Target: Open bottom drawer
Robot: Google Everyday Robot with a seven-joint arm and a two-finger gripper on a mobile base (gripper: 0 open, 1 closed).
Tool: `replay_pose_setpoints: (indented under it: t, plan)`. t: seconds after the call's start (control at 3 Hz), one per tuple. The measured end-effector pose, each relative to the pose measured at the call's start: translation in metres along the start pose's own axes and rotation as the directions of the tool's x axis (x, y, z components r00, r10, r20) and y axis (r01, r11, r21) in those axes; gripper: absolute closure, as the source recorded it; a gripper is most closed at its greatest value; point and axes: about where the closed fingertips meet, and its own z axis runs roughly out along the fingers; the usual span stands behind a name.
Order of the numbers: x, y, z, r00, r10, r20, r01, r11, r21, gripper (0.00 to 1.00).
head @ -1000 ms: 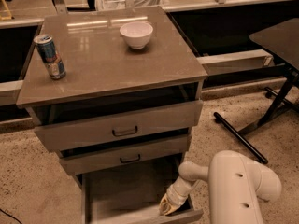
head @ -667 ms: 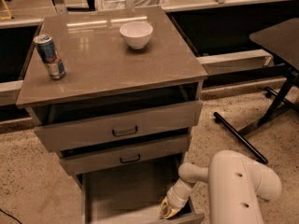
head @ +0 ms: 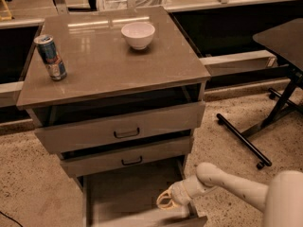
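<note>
The bottom drawer (head: 128, 188) of the grey-brown cabinet (head: 113, 74) stands pulled out toward me, and its empty inside shows. Its front panel (head: 147, 218) is at the lower edge of the view, and its handle is hidden. My gripper (head: 165, 200) is at the end of the white arm (head: 227, 186). It hovers above the open drawer, clear of the front panel's top edge. The mid-sized drawer front (head: 128, 157) and the tallest drawer front (head: 120, 126) above are pulled out a little.
A white bowl (head: 138, 34) and a drink can (head: 51, 57) stand on the cabinet top. A dark table with a wheeled base (head: 246, 141) stands at the right on the speckled floor. A low ledge (head: 236, 60) runs behind the cabinet.
My gripper has lifted up, away from the drawer's front edge. The bottom drawer stays pulled out about as far as before.
</note>
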Motion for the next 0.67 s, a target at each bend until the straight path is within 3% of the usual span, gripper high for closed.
replay_pose_setpoints:
  t: [0.33, 0.67]
  plan:
    - [-0.0331, -0.0108, -0.0423, 0.998, -0.046, 0.039, 0.040, 0.9873, 0.154, 0.82]
    - [-0.0319, -0.0082, -0.0434, 0.998, -0.041, 0.040, 0.034, 0.9863, 0.162, 0.51]
